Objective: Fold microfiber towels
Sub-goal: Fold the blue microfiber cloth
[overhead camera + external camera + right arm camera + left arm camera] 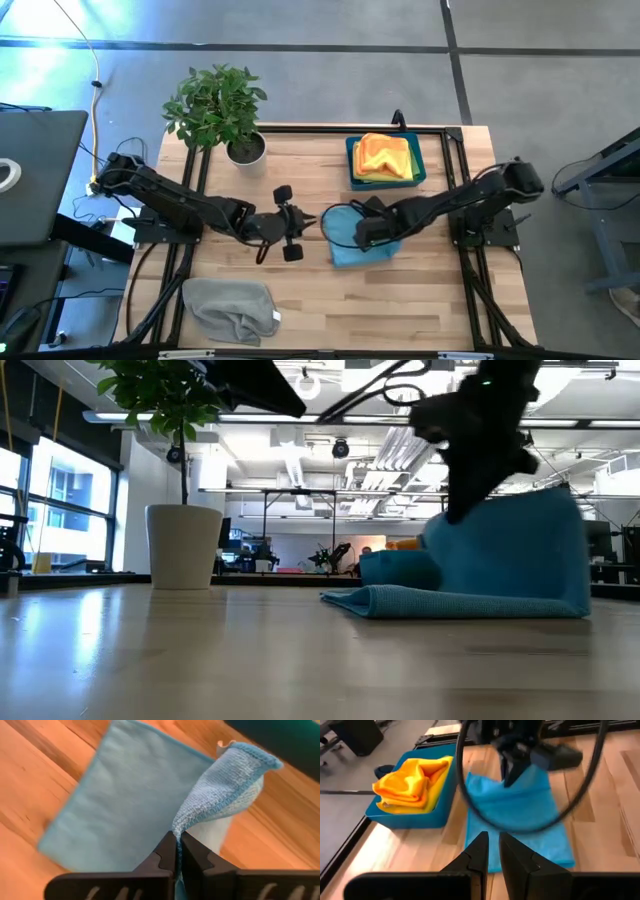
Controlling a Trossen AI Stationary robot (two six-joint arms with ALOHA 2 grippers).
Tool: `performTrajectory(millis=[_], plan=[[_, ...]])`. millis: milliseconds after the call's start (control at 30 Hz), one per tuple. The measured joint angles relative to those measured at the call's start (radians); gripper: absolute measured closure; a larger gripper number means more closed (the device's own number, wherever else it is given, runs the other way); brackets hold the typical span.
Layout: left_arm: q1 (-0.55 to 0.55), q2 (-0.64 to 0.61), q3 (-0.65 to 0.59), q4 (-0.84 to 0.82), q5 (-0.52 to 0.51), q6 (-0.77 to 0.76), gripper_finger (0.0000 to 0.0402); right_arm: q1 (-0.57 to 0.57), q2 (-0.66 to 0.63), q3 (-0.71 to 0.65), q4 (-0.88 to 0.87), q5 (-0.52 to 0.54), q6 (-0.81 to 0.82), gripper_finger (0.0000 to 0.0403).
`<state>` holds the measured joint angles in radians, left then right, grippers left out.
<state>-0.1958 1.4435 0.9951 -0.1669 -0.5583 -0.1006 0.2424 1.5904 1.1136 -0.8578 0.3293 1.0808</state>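
I have the right gripper pinched tight on an edge of the light blue towel, which lies mid-table just in front of the blue bin, one side lifted. The left gripper hovers nearby, holding nothing, its fingers nearly closed. My worry: the pinch catches only a thin hem, so it could slip free mid-fold, or drag the whole towel askew.

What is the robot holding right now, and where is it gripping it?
The right gripper pinches the light blue towel by its stitched edge, lifting that side. The left gripper holds nothing.
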Motion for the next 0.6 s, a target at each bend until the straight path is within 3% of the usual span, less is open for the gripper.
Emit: performTrajectory(millis=[367, 600], plan=[[-0.033, 0.001, 0.000, -0.130, -0.020, -0.027, 0.0365, -0.004, 0.291, 0.244, 0.009, 0.011, -0.090, 0.0403], [-0.052, 0.001, 0.000, -0.159, -0.044, -0.027, 0.0365, -0.007, 0.349, 0.355, 0.009, 0.004, -0.147, 0.0403]])
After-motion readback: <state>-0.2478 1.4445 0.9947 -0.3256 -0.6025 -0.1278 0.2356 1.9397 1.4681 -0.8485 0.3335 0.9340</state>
